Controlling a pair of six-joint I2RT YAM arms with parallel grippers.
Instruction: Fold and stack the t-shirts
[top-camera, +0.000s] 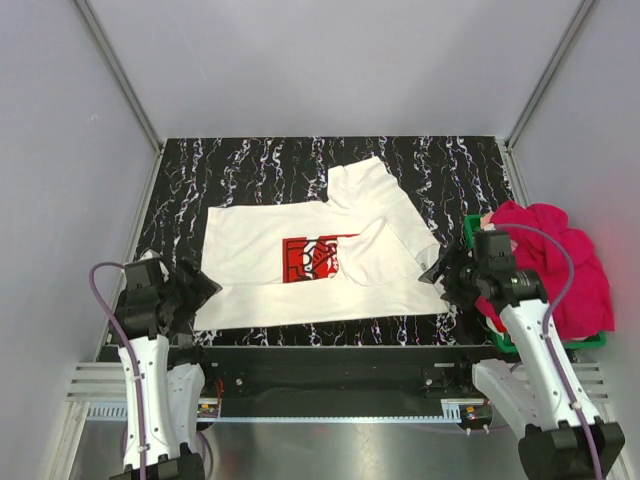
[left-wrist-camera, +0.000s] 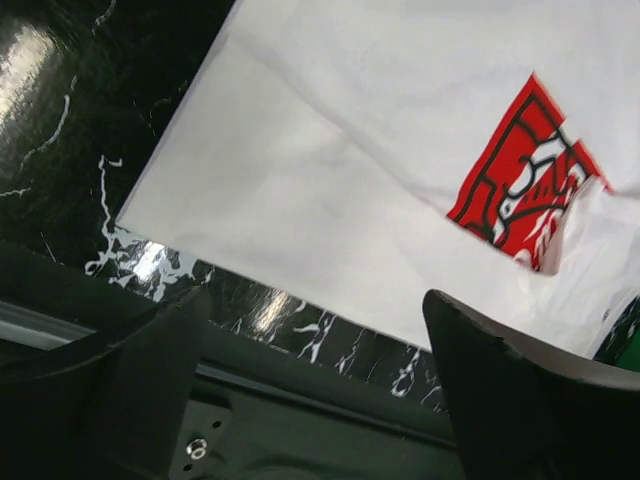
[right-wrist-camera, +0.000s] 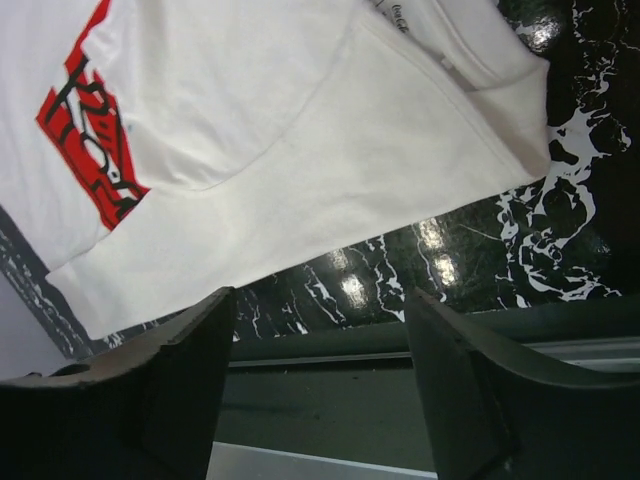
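A white t-shirt (top-camera: 260, 260) with a red square print (top-camera: 315, 257) lies spread on the black marble table (top-camera: 240, 165), one sleeve folded over the print. It also shows in the left wrist view (left-wrist-camera: 330, 170) and the right wrist view (right-wrist-camera: 260, 150). Magenta-pink shirts (top-camera: 565, 260) are heaped in the green basket (top-camera: 470, 228) at the right. My left gripper (top-camera: 200, 285) is open and empty at the shirt's near left corner. My right gripper (top-camera: 440, 272) is open and empty at the shirt's near right corner.
The table's near edge and a black rail (top-camera: 320, 352) run just below the shirt's hem. Grey walls enclose the table on three sides. The green basket stands on the table's right edge.
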